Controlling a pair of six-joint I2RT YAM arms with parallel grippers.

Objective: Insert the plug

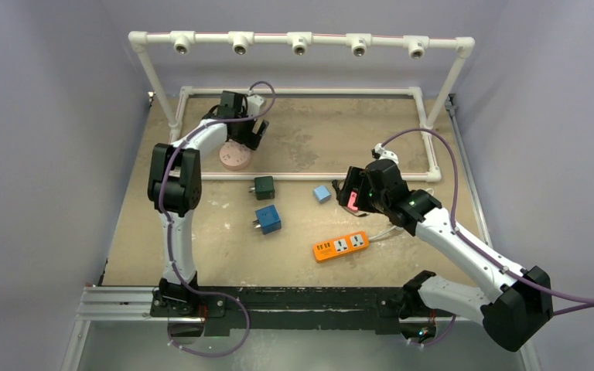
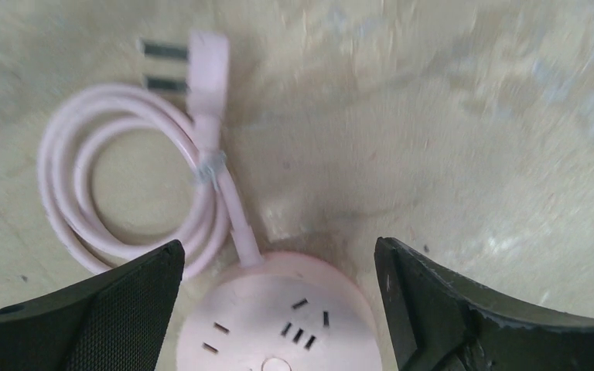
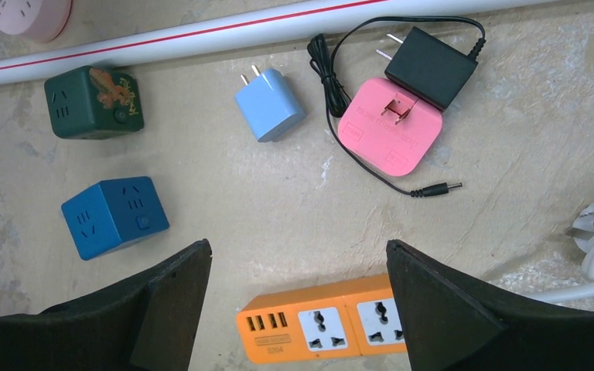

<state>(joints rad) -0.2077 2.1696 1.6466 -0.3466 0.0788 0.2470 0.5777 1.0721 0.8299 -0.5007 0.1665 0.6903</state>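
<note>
Table (image 1: 317, 143): scuffed tan board, beneath left gripper (image 1: 254, 131) and right gripper (image 1: 348, 199).
Walls (image 1: 39, 116): plain pale lilac.
Pipe frame (image 1: 329, 37): white, beyond left gripper.

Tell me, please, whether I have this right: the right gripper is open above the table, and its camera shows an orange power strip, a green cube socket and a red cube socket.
Not quite: the second cube socket is blue, not red, as the right wrist view shows. The rest holds: the right gripper is open above the table, with the orange power strip and the green cube socket in view.
</note>
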